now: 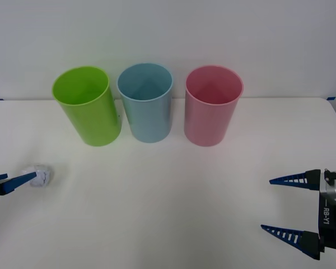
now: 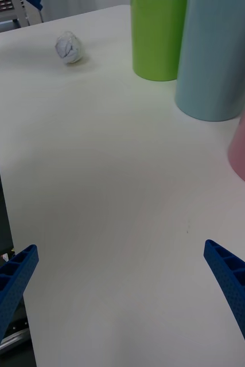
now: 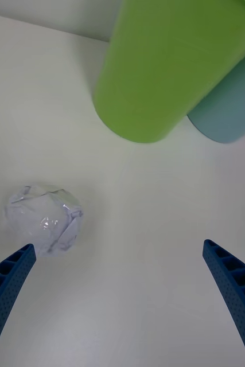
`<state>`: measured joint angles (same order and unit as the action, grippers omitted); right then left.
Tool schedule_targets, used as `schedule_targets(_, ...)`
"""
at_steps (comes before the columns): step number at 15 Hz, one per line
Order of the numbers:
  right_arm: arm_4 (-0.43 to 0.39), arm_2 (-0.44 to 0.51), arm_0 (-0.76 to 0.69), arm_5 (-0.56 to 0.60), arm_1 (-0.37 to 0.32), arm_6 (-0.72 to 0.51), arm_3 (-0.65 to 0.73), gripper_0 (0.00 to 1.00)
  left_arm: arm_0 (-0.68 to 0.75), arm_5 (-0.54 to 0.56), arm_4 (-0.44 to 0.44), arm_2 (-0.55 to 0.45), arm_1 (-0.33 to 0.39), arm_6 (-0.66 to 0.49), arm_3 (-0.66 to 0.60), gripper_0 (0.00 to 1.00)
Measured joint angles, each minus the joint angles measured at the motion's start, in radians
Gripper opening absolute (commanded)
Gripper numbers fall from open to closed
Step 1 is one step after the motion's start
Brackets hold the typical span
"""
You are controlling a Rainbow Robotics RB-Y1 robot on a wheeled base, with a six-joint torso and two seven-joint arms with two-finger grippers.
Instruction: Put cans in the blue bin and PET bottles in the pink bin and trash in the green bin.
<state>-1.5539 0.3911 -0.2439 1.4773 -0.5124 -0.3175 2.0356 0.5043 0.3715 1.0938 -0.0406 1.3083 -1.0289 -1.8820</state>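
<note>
Stood well ahead of both grippers on the white table (image 1: 168, 213), three bins in a row along the far edge: the green bin (image 1: 88, 106) on the left, the blue bin (image 1: 146, 102) in the middle just beside it, the pink bin (image 1: 211, 105) on the right. Held well above the table's near right corner, well apart from everything, the right gripper (image 1: 283, 206), blue fingers spread wide with bare tabletop between them, apparently just waiting. Reached in at the left edge, the left gripper (image 1: 5, 184), fingers likewise parted and gripping nothing. And there, well below the left fingertips (image 3: 10, 275), not touching them, the trash (image 1: 39, 176), a small crumpled white paper ball lying on the table! Lay off to one side of the left gripper's open span rather than centred in it, as seen from the left wrist, with the green bin looming beyond and ahead. No long axis to worry about on a roundish wad, so any closing direction would probably do. By far the nearer arm, the left; the whole table width away, the right. Seemingly called for next: a small sideways shift and then lowering to bring the ball between the fingers before closing, else they close on air.
</note>
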Motion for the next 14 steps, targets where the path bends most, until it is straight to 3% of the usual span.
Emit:
schedule_targets(3,0.000,0.000,0.000,0.000,0.000,0.000,0.000,1.00,-0.023,-0.017,-0.019,0.032,0.048,-0.001,0.016,1.00)
schedule_targets(8,0.000,0.000,0.000,0.000,0.000,0.000,0.000,1.00,-0.250,-0.020,-0.007,0.244,0.078,0.015,0.179,1.00)
schedule_targets(14,0.000,0.000,0.000,0.000,0.000,0.000,0.000,1.00,-0.438,-0.042,0.007,0.456,0.123,0.017,0.284,1.00)
